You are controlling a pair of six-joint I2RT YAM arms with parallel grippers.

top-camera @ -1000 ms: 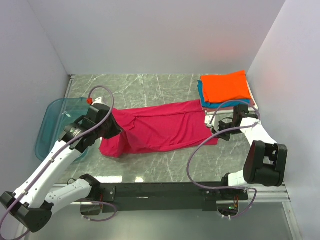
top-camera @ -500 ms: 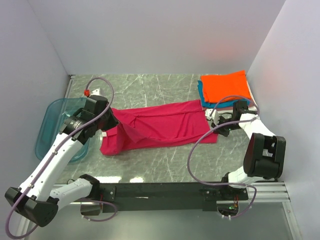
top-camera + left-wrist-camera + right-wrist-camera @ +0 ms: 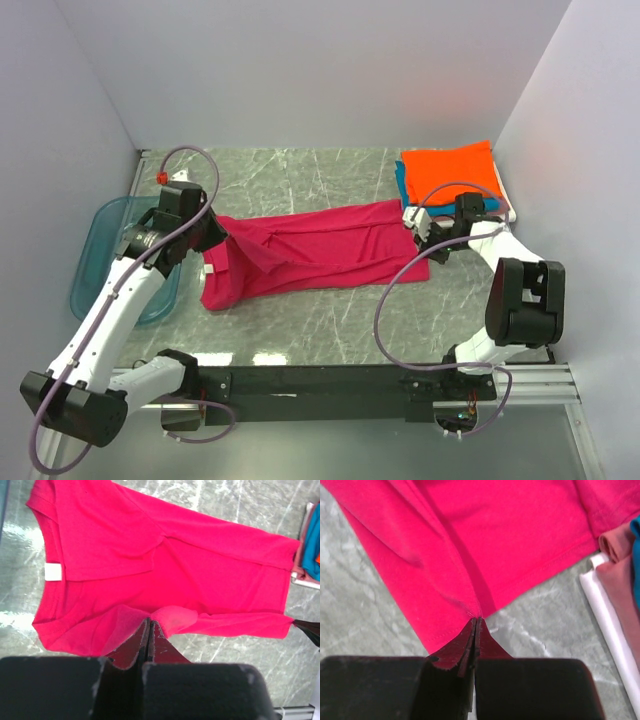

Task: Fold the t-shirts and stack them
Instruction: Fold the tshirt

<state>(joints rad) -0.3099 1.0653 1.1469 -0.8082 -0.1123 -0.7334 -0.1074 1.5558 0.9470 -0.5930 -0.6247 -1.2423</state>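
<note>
At the far left the tray [image 3: 95, 270] lay partly under the left arm. Just beside it the left claw [image 3: 149, 624] was pinched shut on a fold of the shirt [image 3: 320, 250] near the collar end, where a white label [image 3: 52, 572] showed. The shirt lay stretched across the middle of the table, one long side turned over itself. The right claw [image 3: 476, 621] was closed on the hem corner at the right end. Beyond it, in the far right corner, sat the stack [image 3: 450, 172], with orange on top and teal, pinkish and white beneath.

The cloth looked light, soft and limp. It would likely sag between two holds and crease where it bunched, so edges and corners, taken at both ends together, seemed the best grips. The table [image 3: 300, 330] was smooth, grey and marble-patterned, probably easy for cloth to slide on. Plain pale walls [image 3: 320, 70] closed in three sides, leaving little room beside the stack.
</note>
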